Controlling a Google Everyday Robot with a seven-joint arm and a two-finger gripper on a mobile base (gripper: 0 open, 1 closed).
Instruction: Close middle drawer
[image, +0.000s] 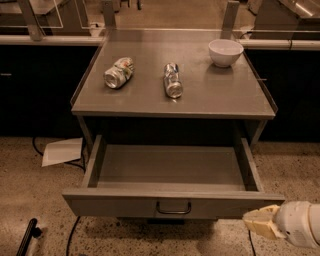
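Viewing the wide grey metal middle drawer, I find it pulled out beneath the grey metal tabletop, its dark loop handle facing me. My cream-tipped gripper sits low right, just beside the drawer front's right corner; it is shut. On top lie a crushed silver can, a dented upright-lying can and a white bowl. A white paper sheet lies on the floor to the left.
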